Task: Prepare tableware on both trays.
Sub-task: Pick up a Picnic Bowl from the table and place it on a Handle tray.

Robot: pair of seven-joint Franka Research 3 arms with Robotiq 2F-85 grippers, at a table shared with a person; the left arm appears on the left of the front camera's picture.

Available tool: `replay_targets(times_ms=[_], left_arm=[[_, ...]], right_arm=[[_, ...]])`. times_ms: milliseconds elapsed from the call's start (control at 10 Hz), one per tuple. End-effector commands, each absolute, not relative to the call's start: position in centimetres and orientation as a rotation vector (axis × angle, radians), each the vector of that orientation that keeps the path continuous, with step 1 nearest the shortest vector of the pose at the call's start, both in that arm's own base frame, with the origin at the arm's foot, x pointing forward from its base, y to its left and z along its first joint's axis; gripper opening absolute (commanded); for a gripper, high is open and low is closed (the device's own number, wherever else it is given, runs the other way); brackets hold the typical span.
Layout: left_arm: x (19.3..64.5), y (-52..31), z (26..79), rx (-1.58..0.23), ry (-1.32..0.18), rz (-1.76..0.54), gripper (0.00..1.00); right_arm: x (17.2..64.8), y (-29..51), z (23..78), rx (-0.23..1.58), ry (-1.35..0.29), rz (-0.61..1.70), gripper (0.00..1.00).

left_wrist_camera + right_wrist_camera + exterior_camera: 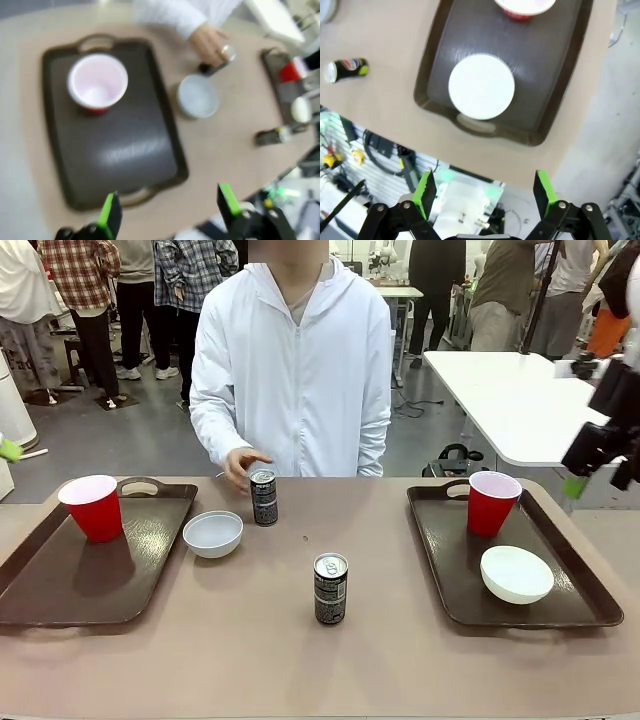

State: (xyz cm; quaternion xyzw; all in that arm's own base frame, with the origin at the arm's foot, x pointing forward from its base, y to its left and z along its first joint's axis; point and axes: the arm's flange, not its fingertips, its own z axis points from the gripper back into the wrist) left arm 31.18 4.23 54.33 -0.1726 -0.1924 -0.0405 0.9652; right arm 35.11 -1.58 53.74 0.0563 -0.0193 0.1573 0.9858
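Starting at the left, the left pincer (167,197) hangs above the near handle of the left tray (60,580), jaws released and empty. That tray carries one red cup (93,508) upright in its far corner; the rest of its floor is bare. A white bowl (213,533) sits on the tabletop (250,660) just beside the tray's right rim, not on it. Behind the bowl, a person's hand (243,464) is at the top of the far can (264,497); whether it grips the can cannot be told. The near can (330,589) stands alone at mid-tabletop. The right tray (450,570) holds a second cup (492,503) and a second bowl (516,573) and lacks a can. The right pincer (483,181) hovers over that tray's near handle, jaws released, holding nothing.

Step in hand, as judged: bowl and one can to the left tray, one can to the right.
1. Pinch the bowl's rim from above.
2. Lift it over the raised tray rim before moving sideways.
3. Set it down clear of the cup.
4. Grip a can around its body; keep it upright.
5. Wait on the far can while the hand is there.

Clearance: the near can has open tabletop all round. The bowl crowds the tray rim, so enter from its right.
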Motion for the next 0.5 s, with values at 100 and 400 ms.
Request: replay_targets(times_ms=[100,400], left_arm=[[30.0,-0.8,55.6,-0.105,-0.101,-0.126,1.00],[31.4,-5.5,55.4,-0.070,-0.064,-0.205,1.00]], right_arm=[[31.4,-6.6,53.5,0.341,-0.030,0.276,1.00],[30.0,-10.9,54.0,0.491,-0.064,0.251,1.00]])
